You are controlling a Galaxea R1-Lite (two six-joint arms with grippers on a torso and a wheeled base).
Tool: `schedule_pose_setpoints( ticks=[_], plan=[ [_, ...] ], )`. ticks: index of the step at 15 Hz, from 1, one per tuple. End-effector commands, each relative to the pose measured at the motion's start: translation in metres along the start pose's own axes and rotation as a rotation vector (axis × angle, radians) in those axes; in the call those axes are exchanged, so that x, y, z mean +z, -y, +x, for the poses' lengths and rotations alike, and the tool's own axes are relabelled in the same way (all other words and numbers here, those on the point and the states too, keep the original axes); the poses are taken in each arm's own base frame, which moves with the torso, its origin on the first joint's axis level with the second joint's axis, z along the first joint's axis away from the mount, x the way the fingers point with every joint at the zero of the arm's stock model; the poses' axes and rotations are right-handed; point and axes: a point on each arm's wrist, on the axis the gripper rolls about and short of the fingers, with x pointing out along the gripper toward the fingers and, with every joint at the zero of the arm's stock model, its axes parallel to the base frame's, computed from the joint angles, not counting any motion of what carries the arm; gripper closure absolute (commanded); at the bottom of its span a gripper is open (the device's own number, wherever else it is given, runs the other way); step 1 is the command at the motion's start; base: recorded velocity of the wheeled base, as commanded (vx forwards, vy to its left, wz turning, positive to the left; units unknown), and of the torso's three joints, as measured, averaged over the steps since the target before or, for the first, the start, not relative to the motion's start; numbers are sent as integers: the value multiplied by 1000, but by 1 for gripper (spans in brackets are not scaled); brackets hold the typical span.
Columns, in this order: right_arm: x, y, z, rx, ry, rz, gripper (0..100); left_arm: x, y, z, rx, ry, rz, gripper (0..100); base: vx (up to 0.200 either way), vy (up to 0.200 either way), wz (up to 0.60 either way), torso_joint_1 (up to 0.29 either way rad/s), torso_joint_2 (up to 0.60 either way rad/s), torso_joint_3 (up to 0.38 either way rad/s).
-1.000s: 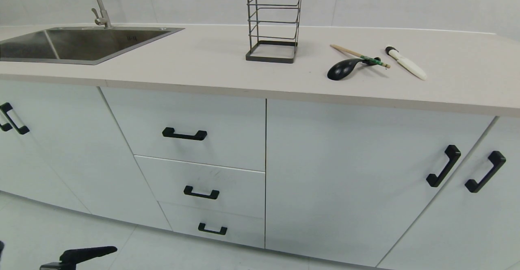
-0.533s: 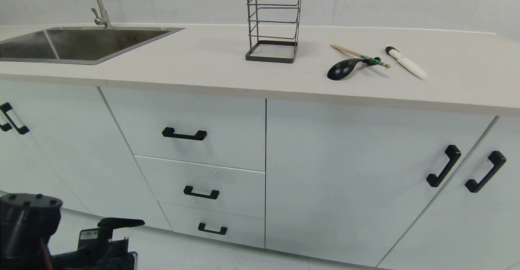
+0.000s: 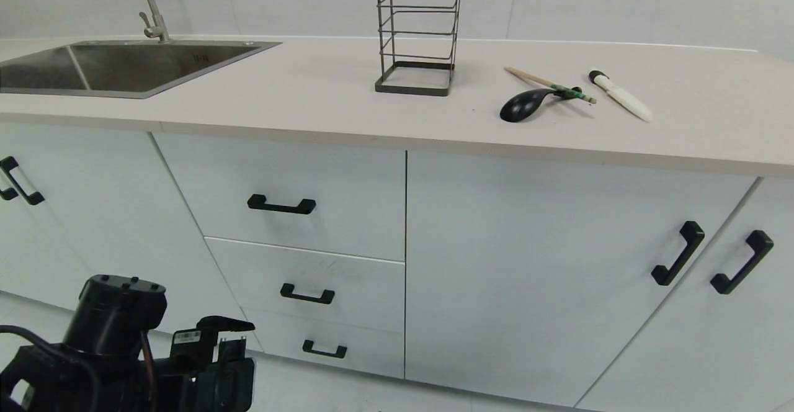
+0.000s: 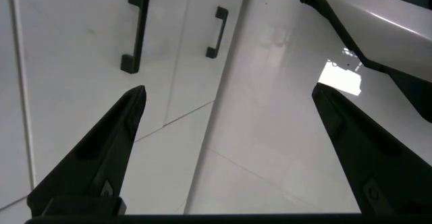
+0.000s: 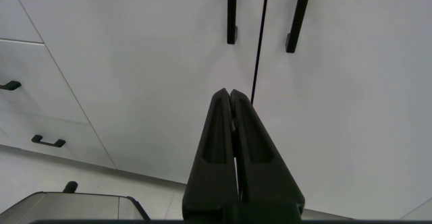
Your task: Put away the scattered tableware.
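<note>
- The left claw [image 4: 228, 92] has moved into the head view over the last second. It is low and well to the left of the wire rack [image 3: 417, 33], beside the drawer fronts, and gapes wide with nothing in it.
- The right claw [image 5: 233, 92] faces the cupboard doors below and right of the rack, its fingers pressed together and empty.
- On the table [image 3: 298, 102], right of the rack, lies the black spoon [image 3: 524, 104] with a wooden chopstick [image 3: 549, 84] across its handle. Farther right is a white utensil with a black end [image 3: 620, 96]. All three are unmoved.
- The arm seems to be only starting its move toward the table, and nothing stands in the rack yet.
</note>
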Motion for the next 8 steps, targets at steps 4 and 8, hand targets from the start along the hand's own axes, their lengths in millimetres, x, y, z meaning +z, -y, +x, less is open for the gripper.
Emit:
schedule_pose_setpoints(
  ticks=[4,8],
  plan=[
    [0,0,0,0,-1,0,100,-4,-4,22,-65,-26,-17,0,0,0,0,0,0,0],
    [0,0,0,2,-1,0,100,-5,-9,38,-46,-14,-13,0,0,0,0,0,0,0]
  ],
)
